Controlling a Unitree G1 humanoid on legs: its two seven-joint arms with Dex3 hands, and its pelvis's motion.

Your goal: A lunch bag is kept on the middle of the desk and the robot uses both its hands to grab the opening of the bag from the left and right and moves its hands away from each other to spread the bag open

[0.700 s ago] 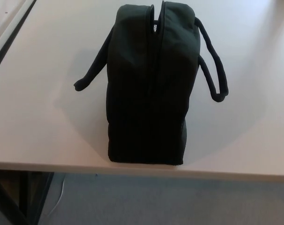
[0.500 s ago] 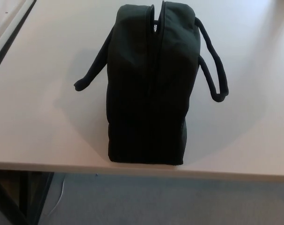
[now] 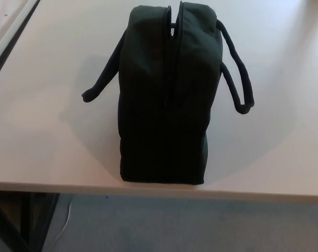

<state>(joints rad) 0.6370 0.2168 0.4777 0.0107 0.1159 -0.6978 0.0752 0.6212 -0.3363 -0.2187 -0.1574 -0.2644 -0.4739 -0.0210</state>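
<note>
Bag (image 3: 164, 100), one; handles, two.

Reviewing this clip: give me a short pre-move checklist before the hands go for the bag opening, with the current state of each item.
1. Black fabric lunch bag stands upright on the pale desk: ok.
2. Bag sits near the desk's front edge, its near end close to it: ok, but little margin.
3. Zipper opening along the top shows only a narrow gap at the far end, not yet spread: ok as a start.
4. Left strap handle and right strap handle hang outward, clear of the opening: ok.
5. Both robot hands positioned beside the opening: not ok, only a tip of the right one is in view, at the bottom right edge.
</note>
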